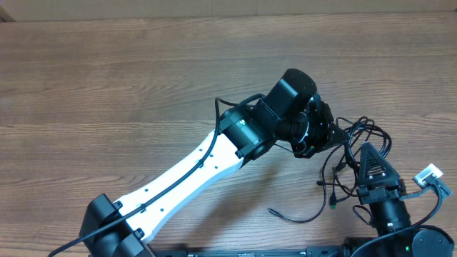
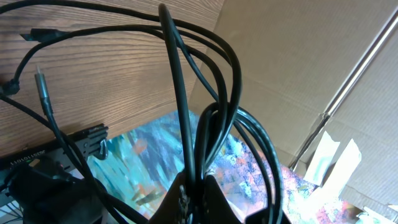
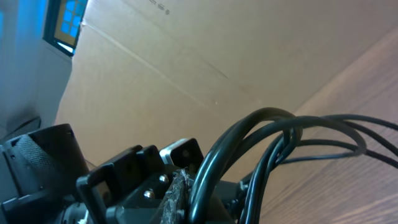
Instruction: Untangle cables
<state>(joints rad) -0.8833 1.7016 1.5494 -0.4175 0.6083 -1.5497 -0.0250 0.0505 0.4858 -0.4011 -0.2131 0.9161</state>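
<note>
- Rising closest under the overhead camera, the left arm (image 1: 207,157) is reaching across the table (image 1: 107,78). The left gripper (image 1: 318,135) at its end is meeting the cables (image 1: 357,135), which are bunching between it and the right gripper (image 1: 366,151) just beside it.
- One strand is trailing out of the bunch, and its plug (image 1: 272,210) is lying on the table, apart from both grippers.
- From the left wrist, the left gripper (image 2: 196,190) is clenching the cables (image 2: 186,124). Several strands are running up out of its fingertips, looping and crossing just beyond them.
- From the right wrist, the right gripper (image 3: 180,190) is likewise clamping the cables (image 3: 261,121). They are arching out from its fingers in a tight bundle and fanning over the table ahead.
- Both grippers appear to be holding the same knot, so the step in hand is probably securing a two-point hold before drawing the strands apart.
- The next move is calling for a slow pull of the grippers away from each other, watching which loop is tightening. If one is cinching, easing back and regripping a single strand is looking wiser than hauling.
</note>
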